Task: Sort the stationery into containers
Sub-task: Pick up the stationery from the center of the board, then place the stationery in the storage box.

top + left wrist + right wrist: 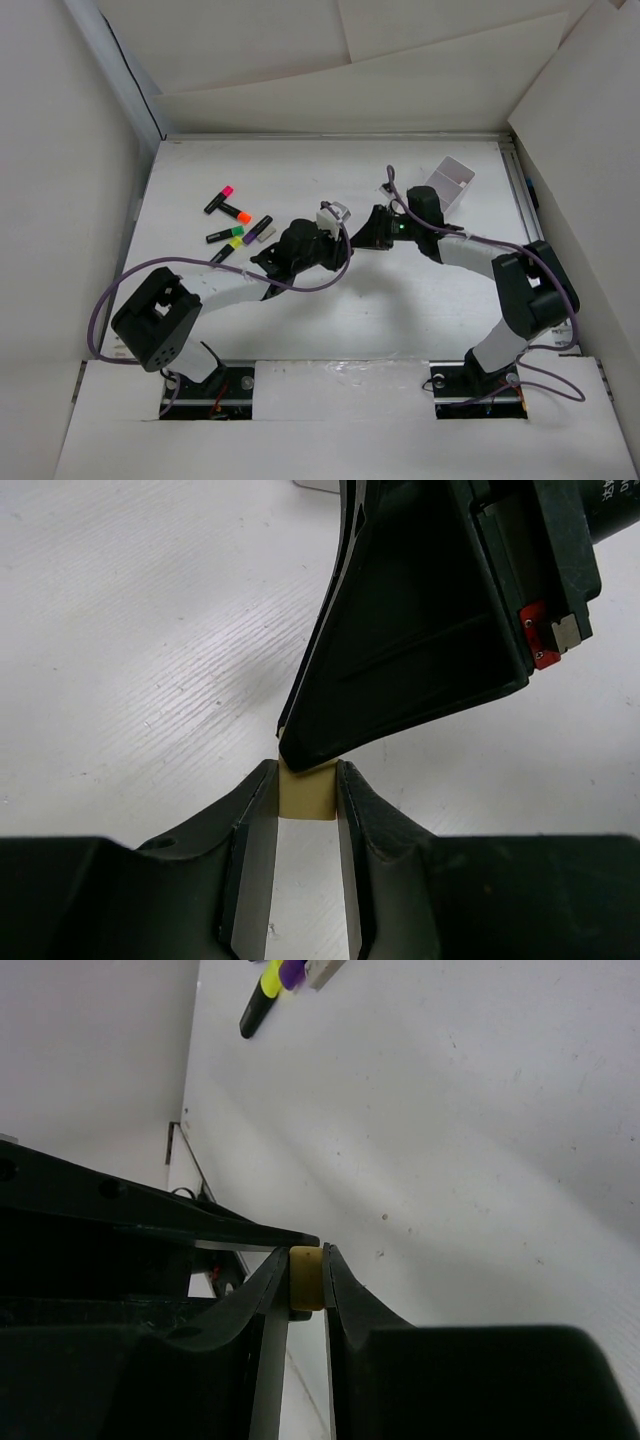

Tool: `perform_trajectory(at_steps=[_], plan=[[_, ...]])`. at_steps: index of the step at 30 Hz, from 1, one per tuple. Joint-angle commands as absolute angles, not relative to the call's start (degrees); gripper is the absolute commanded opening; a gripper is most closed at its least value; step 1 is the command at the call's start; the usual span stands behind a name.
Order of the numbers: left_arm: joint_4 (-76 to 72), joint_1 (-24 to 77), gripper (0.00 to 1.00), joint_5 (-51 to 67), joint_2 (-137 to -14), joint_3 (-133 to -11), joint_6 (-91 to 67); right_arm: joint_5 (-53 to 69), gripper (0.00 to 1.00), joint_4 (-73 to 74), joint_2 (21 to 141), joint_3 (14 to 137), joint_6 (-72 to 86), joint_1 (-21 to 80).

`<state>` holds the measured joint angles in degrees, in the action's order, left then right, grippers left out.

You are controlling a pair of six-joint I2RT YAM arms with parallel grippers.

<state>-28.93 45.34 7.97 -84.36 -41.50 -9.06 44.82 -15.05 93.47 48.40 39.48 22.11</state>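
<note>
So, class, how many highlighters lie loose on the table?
5, clustered at left: pink one farthest back, orange one beside it, green one and yellow one nearer, purple one rightmost. Others may be hidden.

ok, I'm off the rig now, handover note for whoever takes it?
Left gripper shut on a small pale-yellow piece, mid-table.
Right gripper closed on the same piece, tip to tip.
Highlighters lie loose on the left of the table; tray at back right, no marker visible inside.
Done: nothing sorted yet. Left: all of it.
</note>
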Motion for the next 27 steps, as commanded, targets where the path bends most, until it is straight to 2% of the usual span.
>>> perform_trajectory(at_steps=[1, 4, 7, 8, 9, 10, 14, 19, 21, 22, 27], plan=[[-32.5, 45.4, 0.22, 5.5, -83.1, -43.2, -8.8, 44.7, 0.15, -18.1, 92.7, 49.2, 39.5, 21.0], [-32.5, 45.4, 0.31, 4.9, -82.4, -43.2, -8.8, 43.5, 0.12, -18.1, 92.1, 48.7, 39.5, 20.4], [-33.3, 45.4, 0.44, 4.9, -80.4, -42.0, -9.9, 43.5, 0.11, -18.1, 91.6, 48.1, 39.5, 19.2], [-34.0, 45.4, 0.51, 4.3, -79.7, -41.3, -9.9, 42.2, 0.11, -18.1, 90.9, 47.6, 39.5, 18.7], [-34.0, 45.4, 0.63, 4.3, -79.7, -41.3, -9.9, 42.2, 0.11, -18.1, 90.9, 47.5, 39.5, 18.7], [-34.0, 45.4, 0.68, 3.7, -78.4, -41.3, -9.9, 42.2, 0.11, -18.1, 90.9, 47.5, 39.5, 18.2], [-36.2, 45.4, 0.69, 2.1, -74.6, -38.7, -11.1, 41.3, 0.11, -18.1, 89.4, 47.0, 40.0, 16.9], [-35.7, 45.4, 0.68, -4.6, -71.8, -37.4, -14.0, 34.8, 0.11, -17.2, 84.4, 45.2, 40.6, 10.4], [-35.7, 45.4, 0.68, -6.8, -71.2, -36.9, -16.2, 29.3, 0.11, -12.6, 79.9, 45.2, 39.2, 9.0], [-34.9, 44.1, 0.68, -7.5, -71.2, -36.9, -17.2, 22.0, 0.11, -10.9, 78.3, 45.9, 39.2, 8.2], [-29.2, 42.6, 0.67, -11.8, -71.8, -38.1, -21.8, 1.4, 0.11, -3.4, 72.0, 50.1, 36.4, 8.2]])
